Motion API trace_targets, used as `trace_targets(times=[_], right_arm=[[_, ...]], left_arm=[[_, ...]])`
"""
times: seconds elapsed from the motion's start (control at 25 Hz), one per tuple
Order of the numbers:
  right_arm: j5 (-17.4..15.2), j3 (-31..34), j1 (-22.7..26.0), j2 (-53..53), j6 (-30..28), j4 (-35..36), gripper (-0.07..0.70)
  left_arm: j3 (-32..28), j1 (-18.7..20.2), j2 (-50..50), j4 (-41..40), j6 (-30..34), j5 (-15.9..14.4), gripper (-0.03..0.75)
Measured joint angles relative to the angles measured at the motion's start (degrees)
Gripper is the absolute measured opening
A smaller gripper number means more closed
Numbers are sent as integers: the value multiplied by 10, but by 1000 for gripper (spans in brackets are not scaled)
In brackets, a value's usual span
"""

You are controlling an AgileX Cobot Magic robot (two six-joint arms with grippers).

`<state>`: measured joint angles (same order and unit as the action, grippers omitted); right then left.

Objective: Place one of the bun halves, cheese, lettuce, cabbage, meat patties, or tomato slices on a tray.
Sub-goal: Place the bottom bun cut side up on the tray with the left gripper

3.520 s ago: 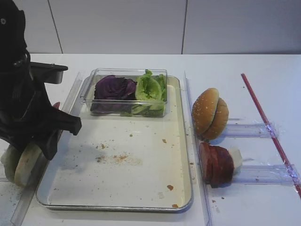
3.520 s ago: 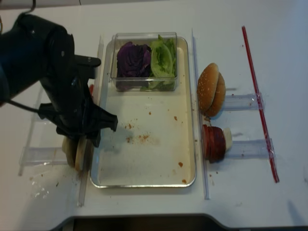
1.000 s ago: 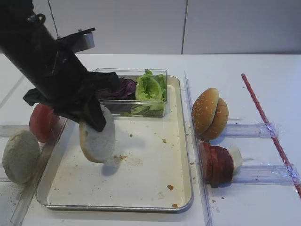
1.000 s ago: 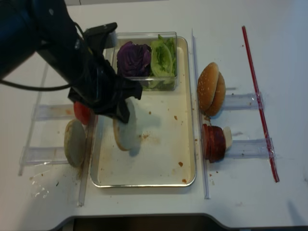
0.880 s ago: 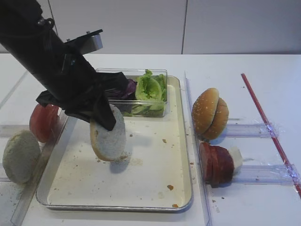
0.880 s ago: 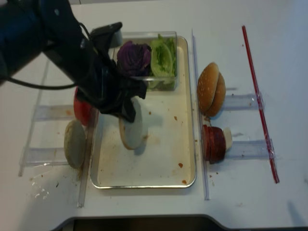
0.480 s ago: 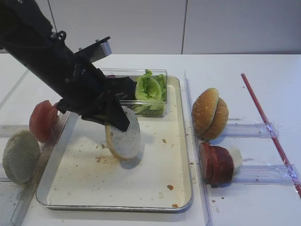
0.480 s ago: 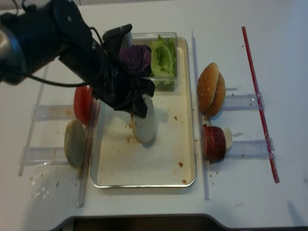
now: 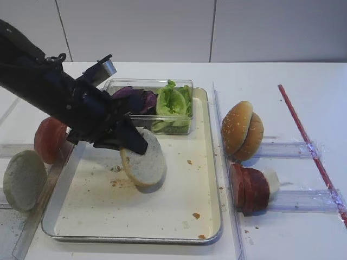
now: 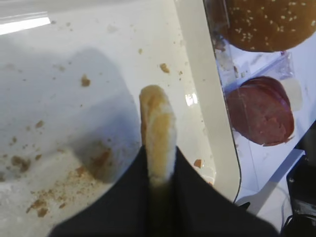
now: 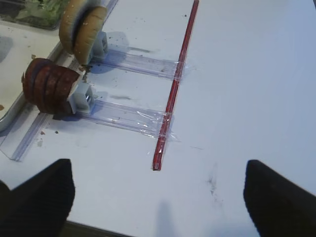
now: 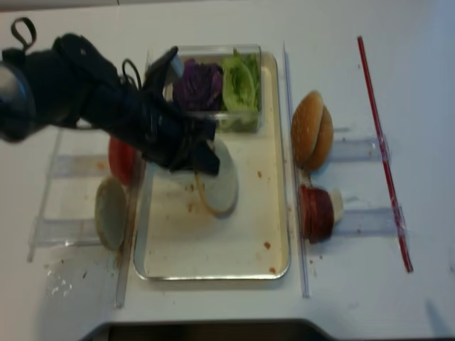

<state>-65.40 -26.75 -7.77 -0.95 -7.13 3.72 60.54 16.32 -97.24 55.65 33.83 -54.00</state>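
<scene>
Surface: white table (image 9: 282, 227) against a pale panelled wall; clear plastic holder strips lie either side of the tray (image 9: 209, 162).
Bun half: pale disc (image 9: 145, 158), tilted over the tray's middle, its lower edge at or just above the crumbed cream floor; contact cannot be told.
Left gripper: (image 10: 158, 173) closed on the bun half's upper rim, seen edge-on between the jaws in the wrist view.
Right gripper: (image 11: 158, 187) parked over bare table, jaws spread wide, holding nothing.
Step in hand, judged: lowering the bun half to lie flat. Best done by tipping it further toward the floury face, letting the low edge touch first, then releasing and lifting straight off, so it neither rolls nor drags crumbs.
Tray contents: clear box (image 9: 149, 105) at the far end with cabbage (image 9: 135, 97) and lettuce (image 9: 172, 102).
Left of tray: tomato slices (image 9: 50, 140) and a second bun half (image 9: 23, 180).
Right of tray: sesame bun (image 9: 242, 130), meat patties (image 9: 248, 189), red strip (image 9: 312, 149).
</scene>
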Motion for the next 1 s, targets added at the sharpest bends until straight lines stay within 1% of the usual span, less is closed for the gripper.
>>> trace_targets(times=[0.28, 0.68, 0.8, 1.0], right_arm=[[0, 0, 0, 0, 0, 0, 693], [0, 0, 0, 0, 0, 0, 693], [0, 0, 0, 0, 0, 0, 693], [0, 0, 0, 0, 0, 0, 693]], left_arm=[[0, 0, -36, 13, 9, -4, 34], [0, -5, -39, 22, 12, -8, 36], [0, -5, -39, 24, 12, -9, 50], [0, -5, -39, 25, 11, -13, 96]])
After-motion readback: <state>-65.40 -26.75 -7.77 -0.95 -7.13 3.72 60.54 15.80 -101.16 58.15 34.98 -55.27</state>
